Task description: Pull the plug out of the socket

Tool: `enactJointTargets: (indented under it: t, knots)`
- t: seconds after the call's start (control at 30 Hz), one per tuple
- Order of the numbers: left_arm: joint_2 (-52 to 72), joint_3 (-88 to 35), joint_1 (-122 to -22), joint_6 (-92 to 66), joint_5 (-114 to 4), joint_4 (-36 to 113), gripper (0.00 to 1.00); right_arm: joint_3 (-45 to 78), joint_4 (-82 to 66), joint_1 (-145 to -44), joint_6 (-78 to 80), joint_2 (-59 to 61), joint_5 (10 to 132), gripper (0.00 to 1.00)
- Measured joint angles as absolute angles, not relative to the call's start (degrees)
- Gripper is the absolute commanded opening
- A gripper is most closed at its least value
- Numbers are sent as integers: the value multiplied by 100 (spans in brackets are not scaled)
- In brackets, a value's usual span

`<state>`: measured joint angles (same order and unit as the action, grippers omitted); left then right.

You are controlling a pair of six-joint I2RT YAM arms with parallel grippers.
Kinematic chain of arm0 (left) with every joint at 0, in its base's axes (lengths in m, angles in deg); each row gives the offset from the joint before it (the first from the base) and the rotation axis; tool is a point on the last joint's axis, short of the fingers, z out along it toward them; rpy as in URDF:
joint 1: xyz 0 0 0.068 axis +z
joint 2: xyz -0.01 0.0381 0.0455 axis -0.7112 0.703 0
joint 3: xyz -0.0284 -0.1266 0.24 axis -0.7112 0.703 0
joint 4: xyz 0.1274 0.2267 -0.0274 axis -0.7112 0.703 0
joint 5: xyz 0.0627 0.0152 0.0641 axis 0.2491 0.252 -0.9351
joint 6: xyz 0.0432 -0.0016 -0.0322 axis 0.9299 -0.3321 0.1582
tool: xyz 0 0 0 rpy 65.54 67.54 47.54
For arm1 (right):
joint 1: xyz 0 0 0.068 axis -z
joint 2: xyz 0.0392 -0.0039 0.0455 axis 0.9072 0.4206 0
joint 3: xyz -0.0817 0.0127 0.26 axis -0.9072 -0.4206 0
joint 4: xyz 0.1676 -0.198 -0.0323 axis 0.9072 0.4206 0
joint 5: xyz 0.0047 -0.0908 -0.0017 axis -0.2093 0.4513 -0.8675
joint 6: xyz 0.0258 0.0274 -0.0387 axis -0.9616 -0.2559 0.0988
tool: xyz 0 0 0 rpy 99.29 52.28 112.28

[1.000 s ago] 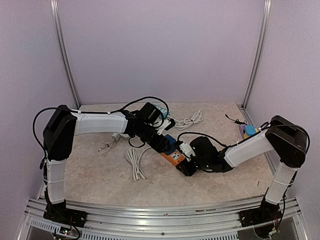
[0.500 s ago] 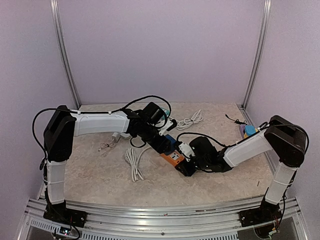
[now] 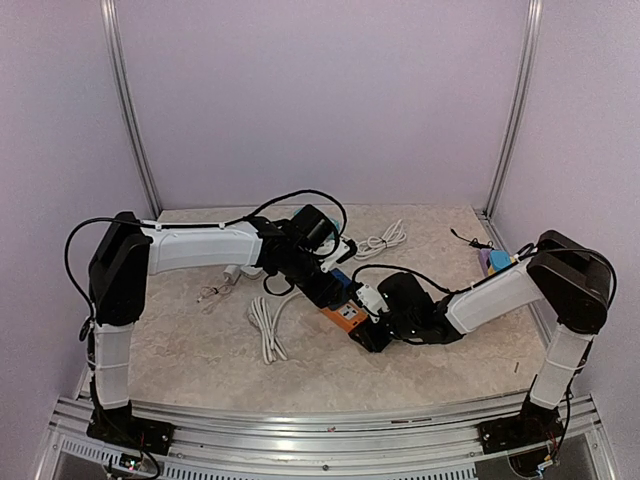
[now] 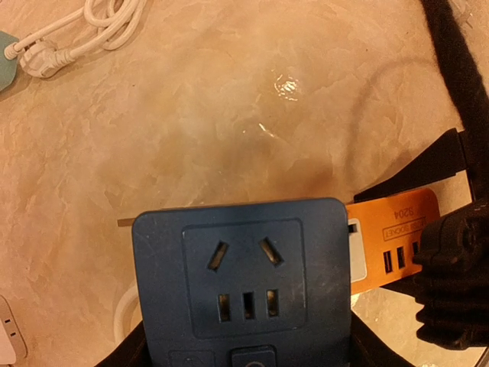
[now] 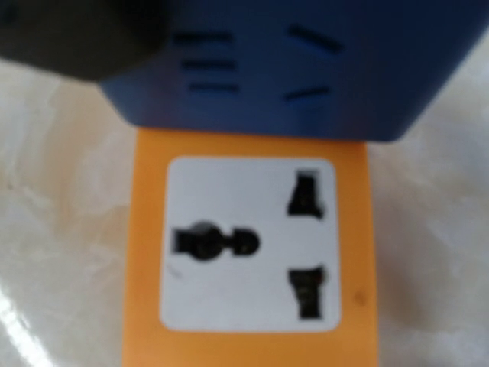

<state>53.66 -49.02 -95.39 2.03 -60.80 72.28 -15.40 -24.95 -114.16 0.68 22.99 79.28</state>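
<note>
A dark blue plug block (image 3: 341, 279) sits at the far end of an orange socket strip (image 3: 346, 316) in the middle of the table. My left gripper (image 3: 325, 285) is shut on the blue plug; in the left wrist view the plug (image 4: 241, 283) fills the space between my fingers, socket face up. My right gripper (image 3: 368, 333) is shut on the near end of the orange strip. The right wrist view shows the strip (image 5: 244, 348) with a white socket face (image 5: 248, 245) and the blue plug (image 5: 306, 69) over its far end. I cannot tell if the plug is still seated.
A coiled white cable (image 3: 268, 330) lies left of the strip. Another white cable (image 3: 380, 240) lies at the back, also in the left wrist view (image 4: 92, 23). Small blue and purple items (image 3: 495, 262) sit at the right edge. A white block (image 3: 235, 272) lies under the left arm.
My left wrist and the blue plug have shifted slightly back and to the right. The right arm and the orange strip have barely moved.
</note>
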Motion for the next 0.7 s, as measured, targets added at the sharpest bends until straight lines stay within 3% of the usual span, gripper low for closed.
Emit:
enactJointTargets:
  t: [0.37,0.7]
  knots:
    - [5263,-4561,-9209,-22,-5311,6871,22,-1540,-2517,-11416,68,2303,7912,0]
    - [5276,-4817,-9618,264,-6301,7215,17,-1531,-2545,-11418,77,2325,7895,0]
